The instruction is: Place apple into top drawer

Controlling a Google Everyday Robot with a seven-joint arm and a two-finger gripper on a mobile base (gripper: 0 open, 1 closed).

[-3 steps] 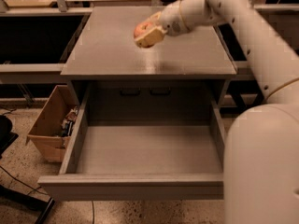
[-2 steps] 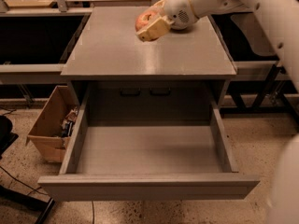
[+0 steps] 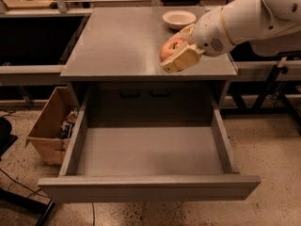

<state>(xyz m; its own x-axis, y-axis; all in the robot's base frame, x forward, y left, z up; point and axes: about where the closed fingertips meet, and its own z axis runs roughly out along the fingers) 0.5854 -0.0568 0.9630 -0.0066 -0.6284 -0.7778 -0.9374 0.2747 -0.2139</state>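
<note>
The apple (image 3: 169, 49), red with yellowish patches, is held in my gripper (image 3: 178, 52), whose cream fingers (image 3: 183, 60) are shut around it. The gripper hangs just above the front right part of the grey cabinet top (image 3: 117, 46), near its front edge. My white arm reaches in from the upper right. The top drawer (image 3: 149, 186) stands pulled wide open below, a wide shallow grey box with a flat grey front panel. Its inside shows nothing in it.
A shallow cream-white bowl (image 3: 179, 18) sits at the back right of the cabinet top. A cardboard box (image 3: 51, 126) with odds and ends stands on the floor left of the drawer. Dark shelving flanks the cabinet on both sides.
The gripper with the apple has come forward over the cabinet top, towards its front edge. The arm has moved aside, and the bowl now shows.
</note>
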